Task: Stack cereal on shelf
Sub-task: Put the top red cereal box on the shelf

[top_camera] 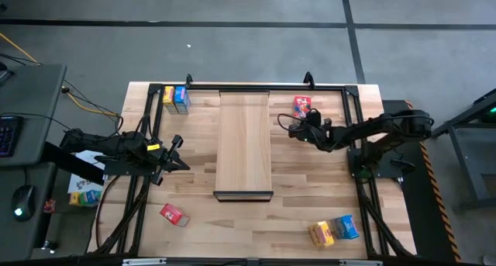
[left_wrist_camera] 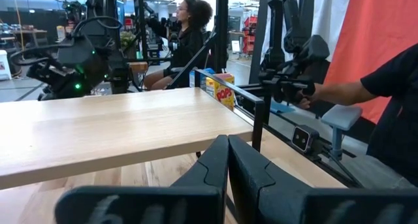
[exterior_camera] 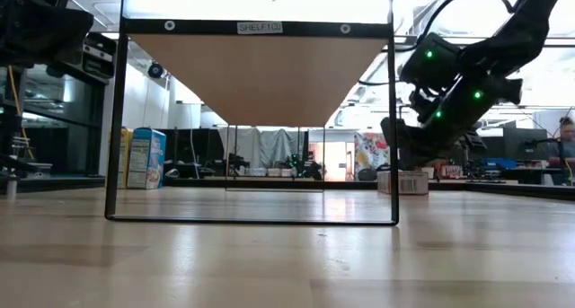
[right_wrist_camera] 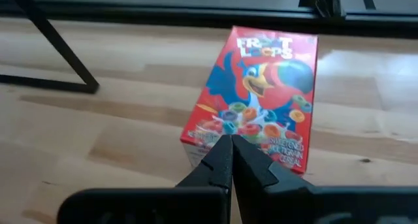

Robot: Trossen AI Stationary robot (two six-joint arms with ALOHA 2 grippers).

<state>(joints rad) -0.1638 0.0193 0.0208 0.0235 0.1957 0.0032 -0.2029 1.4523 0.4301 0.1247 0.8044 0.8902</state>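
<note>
A red cereal box point(right_wrist_camera: 258, 93) lies flat on the table at the shelf's far right point(top_camera: 302, 105). My right gripper point(right_wrist_camera: 230, 140) is shut and hangs just over that box's near end point(top_camera: 290, 128); no touch shows. My left gripper point(left_wrist_camera: 228, 145) is shut and waits left of the shelf point(top_camera: 175, 151), holding nothing. The shelf point(top_camera: 244, 138) is a pale board on a black frame, with its dark lip point(top_camera: 244, 195) at the near end. A yellow and a blue box point(top_camera: 177, 98) stand at the far left. A red box point(top_camera: 173, 214) lies near left, and a yellow and a blue one point(top_camera: 335, 230) near right.
Black frame rails point(top_camera: 147, 126) run along the table's left, far and right sides. The shelf's thin legs point(exterior_camera: 115, 119) stand on the table in the low view. People sit beyond the table point(left_wrist_camera: 189, 28), and a dark sleeve point(left_wrist_camera: 385, 74) shows close by. Bare wood lies between the shelf and each arm.
</note>
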